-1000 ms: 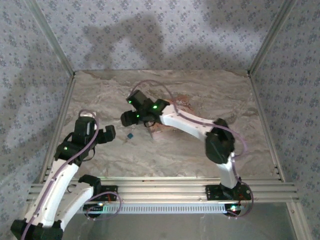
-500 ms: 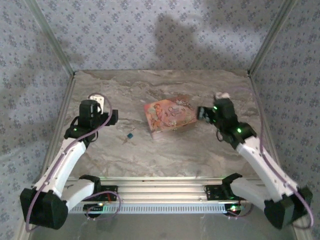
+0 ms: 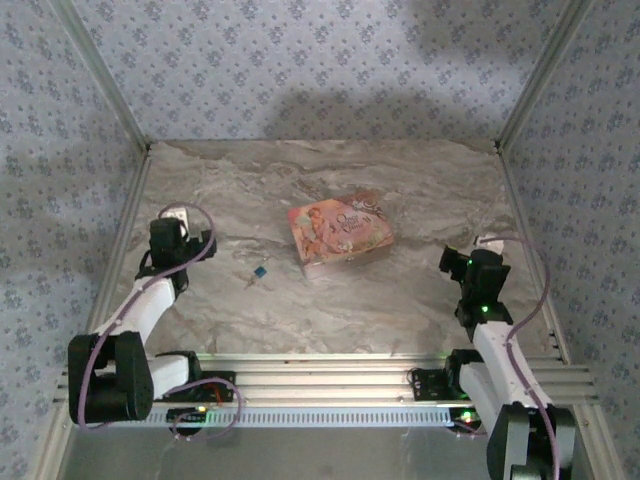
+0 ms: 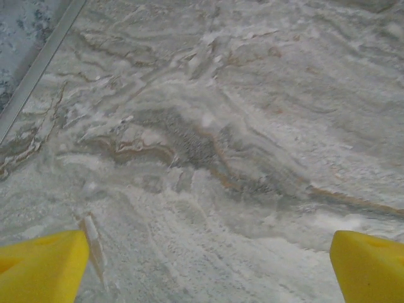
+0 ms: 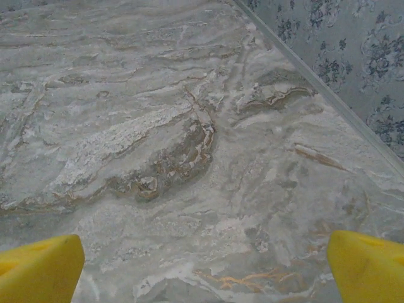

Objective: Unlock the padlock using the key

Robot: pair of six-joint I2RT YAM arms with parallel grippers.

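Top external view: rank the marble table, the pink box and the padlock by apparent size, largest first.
1. marble table, by far the largest.
2. pink box, lying near the table's middle.
3. padlock, a tiny speck left of the box's near corner.

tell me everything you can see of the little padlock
The padlock is a tiny dark bluish-grey speck lying on the marble table, just off the near left corner of the pink box and apart from it. Its material, shackle, keyhole and whether it is locked are too small to tell.
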